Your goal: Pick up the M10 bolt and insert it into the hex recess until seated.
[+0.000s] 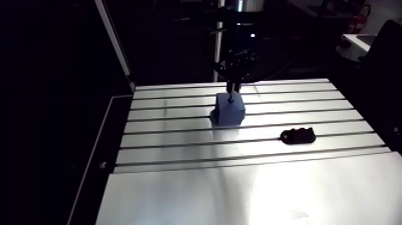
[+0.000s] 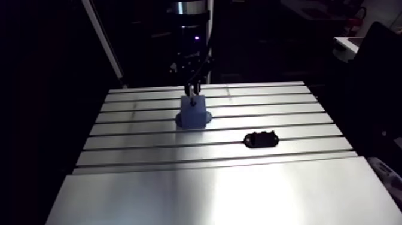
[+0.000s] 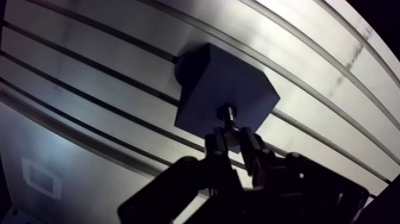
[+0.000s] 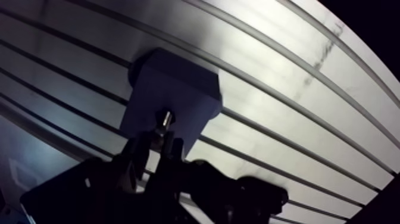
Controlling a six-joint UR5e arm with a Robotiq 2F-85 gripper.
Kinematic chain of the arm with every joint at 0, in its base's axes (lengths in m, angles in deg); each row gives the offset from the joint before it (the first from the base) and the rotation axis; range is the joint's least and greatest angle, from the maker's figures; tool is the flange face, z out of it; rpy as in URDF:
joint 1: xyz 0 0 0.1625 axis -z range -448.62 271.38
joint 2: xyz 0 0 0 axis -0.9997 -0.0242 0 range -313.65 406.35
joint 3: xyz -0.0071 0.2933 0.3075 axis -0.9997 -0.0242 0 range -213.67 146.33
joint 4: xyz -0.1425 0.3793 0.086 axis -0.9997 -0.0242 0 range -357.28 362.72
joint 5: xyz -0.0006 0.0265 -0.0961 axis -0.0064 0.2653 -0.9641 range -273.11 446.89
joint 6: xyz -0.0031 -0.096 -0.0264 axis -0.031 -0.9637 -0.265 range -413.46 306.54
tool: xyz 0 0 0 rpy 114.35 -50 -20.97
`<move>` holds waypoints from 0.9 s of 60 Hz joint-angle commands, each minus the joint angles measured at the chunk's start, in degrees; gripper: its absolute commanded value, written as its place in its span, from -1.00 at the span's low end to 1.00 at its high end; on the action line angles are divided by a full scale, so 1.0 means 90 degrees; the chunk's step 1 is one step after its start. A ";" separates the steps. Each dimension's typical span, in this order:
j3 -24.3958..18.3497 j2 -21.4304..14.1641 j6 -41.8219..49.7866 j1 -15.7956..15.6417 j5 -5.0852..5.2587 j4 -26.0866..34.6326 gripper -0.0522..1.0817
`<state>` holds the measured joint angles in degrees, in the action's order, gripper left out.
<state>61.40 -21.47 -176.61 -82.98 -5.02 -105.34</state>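
- The tool is pinching the M10 bolt, whose free end pokes out just ahead of its fingertips, at the top of the blue block.
- Likely steel, so stiff, light and slick; the shank is the place to grip, square, so it enters straight.

Slotted aluminium table, dark grooves running side to side across its far part, with a smooth bare sheet taking up the near part. Standing on the grooved part toward the far edge, a blue block on a wider rounded foot, set across a groove. Lying well apart from it, off to the right in the arm view and nearer the smooth sheet, a small flat black part.
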 commanded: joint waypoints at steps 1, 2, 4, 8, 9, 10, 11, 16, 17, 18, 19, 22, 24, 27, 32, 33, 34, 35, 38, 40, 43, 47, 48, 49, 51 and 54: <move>-0.0031 -0.0008 -0.0014 -0.0001 0.0002 0.0009 0.95; -0.0031 -0.0008 -0.0014 -0.0001 0.0002 0.0009 0.95; -0.0031 -0.0008 -0.0014 -0.0001 0.0002 0.0009 0.95; -0.0031 -0.0008 -0.0014 -0.0001 0.0002 0.0009 0.95; -0.0031 -0.0008 -0.0014 -0.0001 0.0002 0.0009 0.95; -0.0023 -0.0008 -0.0014 -0.0001 0.0002 0.0001 0.95; -0.0023 -0.0008 -0.0014 -0.0001 0.0002 0.0001 0.95; -0.0021 -0.0008 -0.0014 -0.0001 0.0002 -0.0001 0.95; -0.0021 -0.0008 -0.0014 -0.0001 0.0002 -0.0001 0.95; -0.0021 -0.0008 -0.0014 -0.0001 0.0002 -0.0001 0.95; -0.0021 -0.0008 -0.0014 -0.0001 0.0002 -0.0001 0.95; -0.0012 0.0000 -0.0014 -0.0001 0.0002 -0.0001 0.95; -0.0012 0.0010 -0.0014 -0.0001 0.0002 -0.0001 0.95; -0.0003 0.0011 -0.0014 -0.0001 0.0002 -0.0001 0.95; 0.0008 0.0011 -0.0014 -0.0001 0.0002 -0.0010 0.95; 0.0008 0.0020 -0.0014 -0.0001 0.0002 -0.0010 0.95; 0.0008 0.0020 -0.0014 -0.0001 0.0002 -0.0010 0.95; 0.0008 0.0021 -0.0014 -0.0001 0.0002 -0.0010 0.95; 0.0008 0.0029 -0.0014 -0.0001 0.0002 -0.0010 0.95; -0.0002 0.0031 -0.0014 -0.0010 0.0002 -0.0010 0.95; -0.0002 0.0031 -0.0014 -0.0010 0.0002 -0.0010 0.95; -0.0002 0.0031 -0.0014 -0.0010 0.0002 -0.0010 0.95; -0.0002 0.0031 -0.0014 -0.0010 0.0002 -0.0010 0.95; -0.0002 0.0031 -0.0014 -0.0010 0.0002 -0.0010 0.95; -0.0002 0.0039 -0.0014 -0.0010 0.0002 -0.0010 0.95; 0.0006 0.0041 -0.0005 -0.0020 0.0012 -0.0010 0.95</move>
<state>61.39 -21.22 -176.73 -83.06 -5.00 -105.43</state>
